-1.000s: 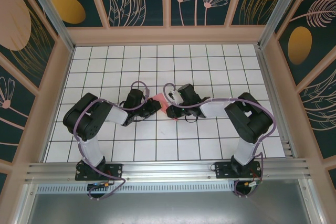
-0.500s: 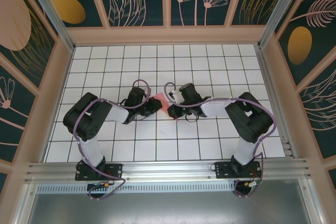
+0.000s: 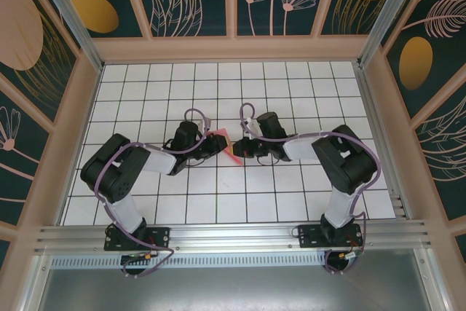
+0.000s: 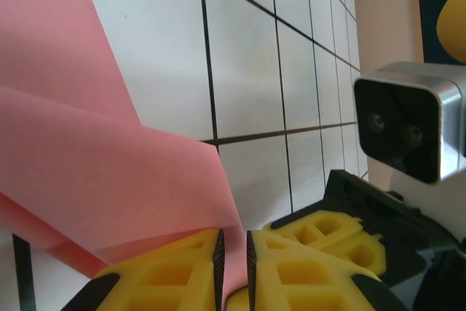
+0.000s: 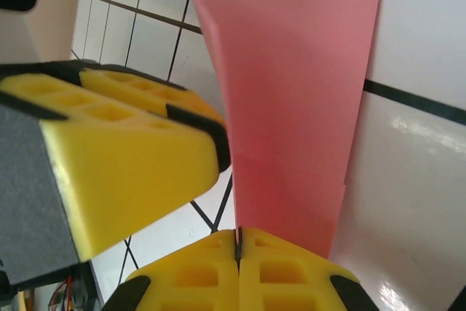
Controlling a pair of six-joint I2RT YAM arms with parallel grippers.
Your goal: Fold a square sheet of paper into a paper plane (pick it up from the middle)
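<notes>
The pink-red sheet of paper (image 3: 224,143) is folded over and stands off the tiled table between my two grippers, near the table's middle. My left gripper (image 3: 213,146) comes at it from the left. In the left wrist view its yellow fingers (image 4: 182,267) stand a narrow gap apart around the left gripper's middle (image 4: 233,260), with the paper (image 4: 109,180) running through that gap. My right gripper (image 3: 237,152) comes from the right. In the right wrist view the right gripper (image 5: 238,249) is shut, and the paper's (image 5: 291,107) lower left edge runs into the seam.
White grid tiles (image 3: 291,202) cover the table, ringed by a wooden frame (image 3: 233,49) and patterned walls. The two grippers nearly touch: the left gripper's finger (image 5: 109,129) looms beside the right one, and the right wrist's camera block (image 4: 408,132) sits close to the left one.
The right gripper has closed on the paper's edge and risen slightly. The left jaws have eased a little apart. The paper now stands more upright and looks narrower from above.
</notes>
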